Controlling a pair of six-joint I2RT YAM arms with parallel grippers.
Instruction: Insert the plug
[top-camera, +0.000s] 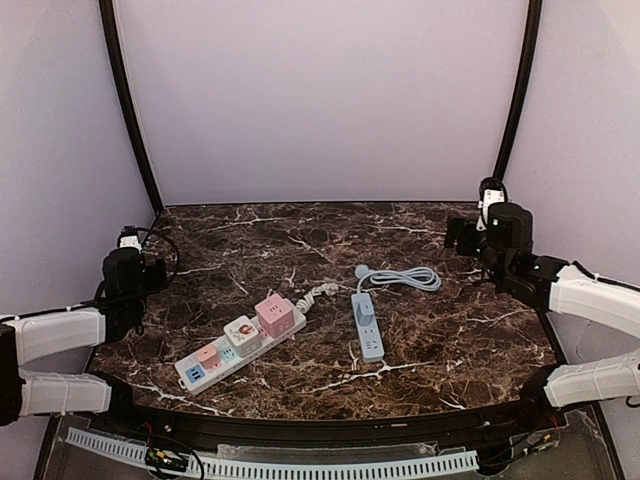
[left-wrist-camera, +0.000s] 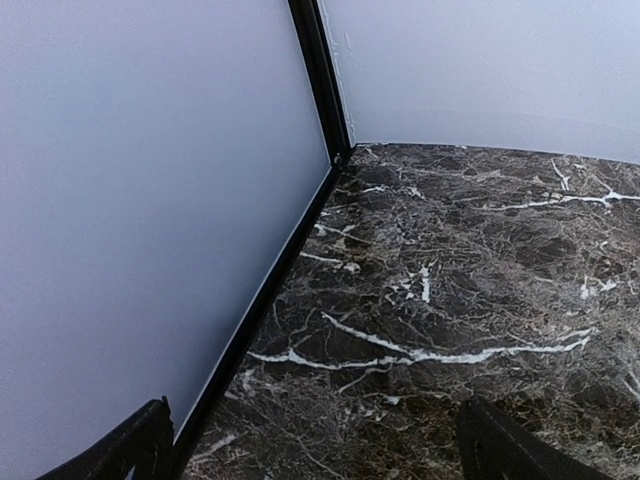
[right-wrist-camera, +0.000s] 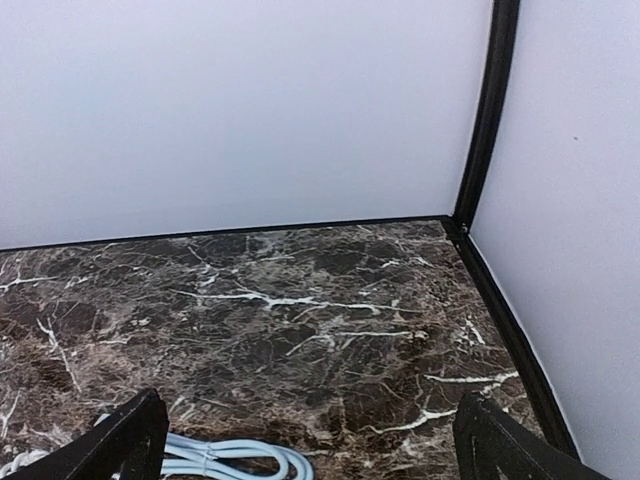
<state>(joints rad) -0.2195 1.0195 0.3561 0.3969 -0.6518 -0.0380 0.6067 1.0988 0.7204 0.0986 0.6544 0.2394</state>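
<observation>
Left fingers (left-wrist-camera: 135, 448) stand spread wide with nothing between them, only their dark tips showing at 6 o'clock in the left wrist view. Beyond them bare counter (left-wrist-camera: 450, 300) runs to a black corner post (left-wrist-camera: 320, 80) at 12 o'clock, and the wall (left-wrist-camera: 130, 200) presses close along 9 o'clock. Right fingers (right-wrist-camera: 130, 440) are spread and empty too, their tips cut off by the frame. A loop of pale blue cable (right-wrist-camera: 230, 458) lies on the counter between them, partly out of view.

From above, the left arm (top-camera: 60, 335) sits at the counter's 9 o'clock edge and the right arm (top-camera: 590, 295) at 3 o'clock. The blue power strip (top-camera: 368, 327) lies just right of centre. Its cable coils at its 12 o'clock end, where the plug (top-camera: 362, 271) is small and hard to make out. The white strip (top-camera: 240, 345) with pastel cubes lies at 8 o'clock from it, apart. Open counter remains toward 12 and 4 o'clock
</observation>
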